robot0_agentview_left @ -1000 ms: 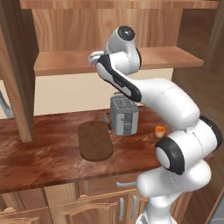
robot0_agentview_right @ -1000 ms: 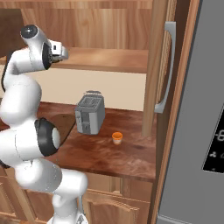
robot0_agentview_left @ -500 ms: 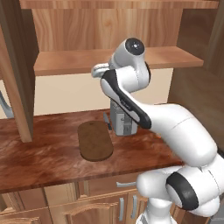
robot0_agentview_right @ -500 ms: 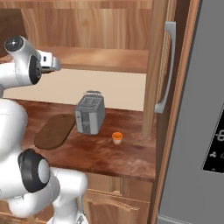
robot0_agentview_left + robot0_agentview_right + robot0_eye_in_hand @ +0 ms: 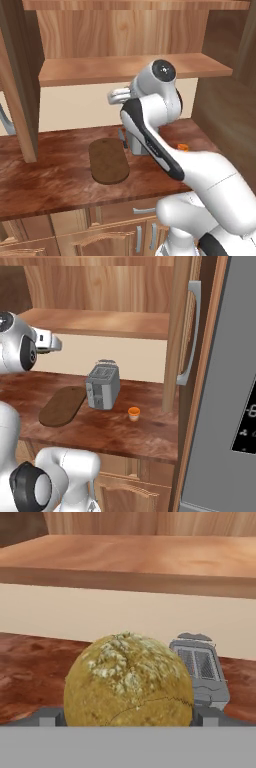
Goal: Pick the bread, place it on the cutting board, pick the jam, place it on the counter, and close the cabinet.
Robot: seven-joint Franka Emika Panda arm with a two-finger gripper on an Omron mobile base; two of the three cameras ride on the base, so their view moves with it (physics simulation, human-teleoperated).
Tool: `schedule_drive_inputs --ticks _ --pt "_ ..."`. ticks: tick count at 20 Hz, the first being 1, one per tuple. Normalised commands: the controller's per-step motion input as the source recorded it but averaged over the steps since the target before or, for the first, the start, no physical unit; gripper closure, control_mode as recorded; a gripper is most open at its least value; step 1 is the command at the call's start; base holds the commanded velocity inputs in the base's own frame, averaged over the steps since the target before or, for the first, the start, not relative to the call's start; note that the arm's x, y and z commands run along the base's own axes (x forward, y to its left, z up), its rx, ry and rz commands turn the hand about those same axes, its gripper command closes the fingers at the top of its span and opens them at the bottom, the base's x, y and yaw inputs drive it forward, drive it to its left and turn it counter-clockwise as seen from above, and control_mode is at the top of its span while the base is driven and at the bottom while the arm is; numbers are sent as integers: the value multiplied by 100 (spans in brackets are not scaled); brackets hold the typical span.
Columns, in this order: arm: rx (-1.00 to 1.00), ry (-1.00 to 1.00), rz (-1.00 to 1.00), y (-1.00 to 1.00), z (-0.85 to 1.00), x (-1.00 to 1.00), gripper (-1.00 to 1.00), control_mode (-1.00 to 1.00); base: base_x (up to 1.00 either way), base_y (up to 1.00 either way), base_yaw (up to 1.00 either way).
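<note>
Bread, a round olive-yellow lumpy ball with pale mottling on top, sits close in the hand view, held between the claw's dark fingertips, which press against its left and right sides low in that picture. Beyond the bread, a grey toaster stands on the glossy reddish-brown tabletop, with a pale wall and a light wooden shelf behind it.

From the left base view, the white arm curves up from the lower right, and its hand points left, raised in the air below the shelf and above the tabletop. A dark-brown oval cutting board lies flat on the tabletop just left of the toaster, which the arm mostly hides. A small orange jam jar peeks out beside the arm on the right.

From the right base view, the cutting board lies left of the toaster, and the jam stands apart to the toaster's front right. An open cabinet door with a long grey bar handle stands edge-on at the right, beside a grey refrigerator.
</note>
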Motion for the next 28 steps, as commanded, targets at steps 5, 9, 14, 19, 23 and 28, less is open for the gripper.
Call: schedule_drive_inputs --ticks 5,9,14,19,23,28 --pt "0 8 0 0 -19 -41 100 -100 0 0 0" --pt "0 10 0 2 -19 -27 100 -100 0 0 0" --pt "0 11 0 6 -20 -15 100 -100 0 0 0" --pt "0 9 0 7 -24 -3 100 -100 0 0 0" --pt "-1 6 0 4 -29 -1 100 -100 0 0 0" --pt "0 3 0 0 -31 0 100 -100 0 0 0"
